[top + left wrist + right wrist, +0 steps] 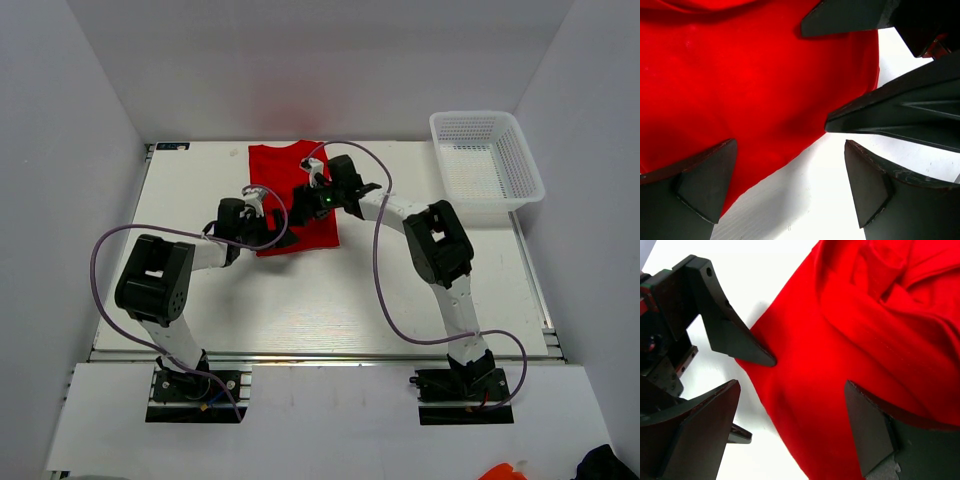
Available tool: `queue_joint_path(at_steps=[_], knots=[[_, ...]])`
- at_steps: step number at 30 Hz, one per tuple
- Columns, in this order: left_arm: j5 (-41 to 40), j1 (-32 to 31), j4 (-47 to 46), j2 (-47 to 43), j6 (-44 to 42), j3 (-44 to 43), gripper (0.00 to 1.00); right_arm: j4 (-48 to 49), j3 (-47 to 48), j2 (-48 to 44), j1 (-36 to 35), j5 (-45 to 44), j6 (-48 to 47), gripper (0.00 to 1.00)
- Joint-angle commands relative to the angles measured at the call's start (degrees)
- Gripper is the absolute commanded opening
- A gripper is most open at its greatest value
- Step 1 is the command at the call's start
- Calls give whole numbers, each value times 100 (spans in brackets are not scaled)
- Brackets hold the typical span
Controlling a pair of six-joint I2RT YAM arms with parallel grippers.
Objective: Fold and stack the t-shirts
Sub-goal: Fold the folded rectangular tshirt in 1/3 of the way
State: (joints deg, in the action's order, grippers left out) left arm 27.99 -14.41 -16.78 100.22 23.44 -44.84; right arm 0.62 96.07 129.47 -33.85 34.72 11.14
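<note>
Red shirt (283, 168) sits at 12 o'clock on the table (400, 290), soft, light and floppy, and with your left claw (790, 190) and right claw (790, 425) both spread wide, the left one by its 7 o'clock corner, I'd pinch that edge, not the middle.

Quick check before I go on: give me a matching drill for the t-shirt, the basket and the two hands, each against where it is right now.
Things:
1. t-shirt
2. basket
3. left hand
4. right hand

Places:
a. far right corner of the table
b. open, at the t-shirt's left edge
c. lying at the table's back middle
d. open, over the t-shirt's middle

Pairs: 1-c, 2-a, 3-b, 4-d
</note>
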Motion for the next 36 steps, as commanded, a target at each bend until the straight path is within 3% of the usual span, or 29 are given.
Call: queue_joint_path(at_steps=[1, 10, 17, 22, 26, 29, 30, 32, 36], knots=[[-57, 18, 122, 15, -173, 160, 99, 175, -71, -239, -34, 0, 90, 90], [-109, 18, 166, -179, -384, 336, 99, 473, 518, 438, 18, -439, 635, 90], [-162, 18, 218, -179, -498, 450, 99, 1501, 536, 623, 150, -783, 1382, 90], [-224, 18, 280, -179, -498, 503, 99, 3000, 342, 544, 203, -1239, 2085, 90], [-171, 18, 280, -179, -498, 555, 99, 4102, 298, 649, 212, -2089, 2682, 90], [-171, 18, 280, -179, -551, 555, 99, 3886, 885, 1121, 238, -2338, 2903, 90], [-171, 18, 341, -248, -551, 607, 99, 3510, 1557, 1220, 264, -2312, 2851, 90], [-171, 18, 342, -327, -603, 608, 99, 2945, 2044, 1352, 299, -2119, 2536, 90], [-224, 18, 403, -478, -604, 608, 99, 2435, 1495, 749, 326, -1637, 1885, 90]])
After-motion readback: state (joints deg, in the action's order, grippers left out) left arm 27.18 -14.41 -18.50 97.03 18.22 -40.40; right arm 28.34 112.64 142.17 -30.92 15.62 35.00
